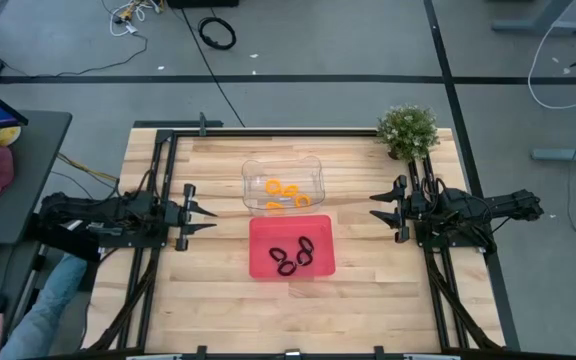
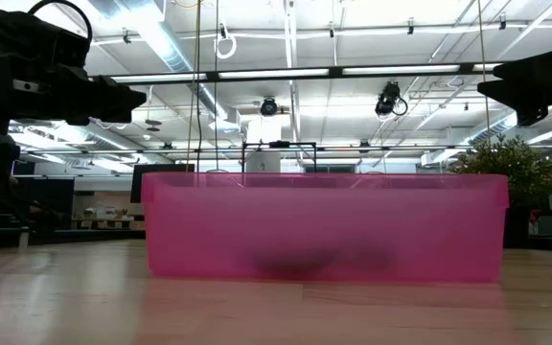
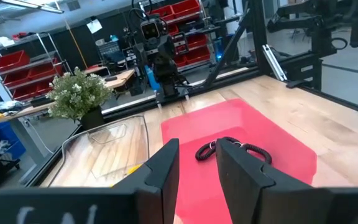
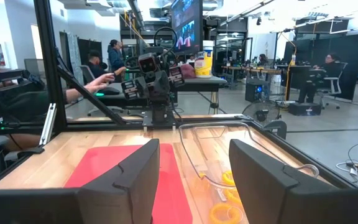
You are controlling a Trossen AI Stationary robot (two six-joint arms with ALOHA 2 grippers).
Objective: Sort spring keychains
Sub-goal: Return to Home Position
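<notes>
A potted plant (image 1: 408,131) stands at a corner of the wooden surface (image 1: 198,300), near the right arm. A black cable coil (image 1: 218,33) lies on the floor beyond the surface, and a person's leg (image 1: 48,300) in jeans shows beside the left arm. The clear bin (image 1: 283,160) sits mid-surface with the orange spring keychains (image 1: 286,192) in it. Just beside it, the red tray (image 1: 265,232) holds the black spring keychains (image 1: 295,257). The left hand (image 1: 213,220) hovers to one side of the two containers, fingers apart and empty. The right hand (image 1: 373,207) hovers on the other side, likewise open and holding nothing
</notes>
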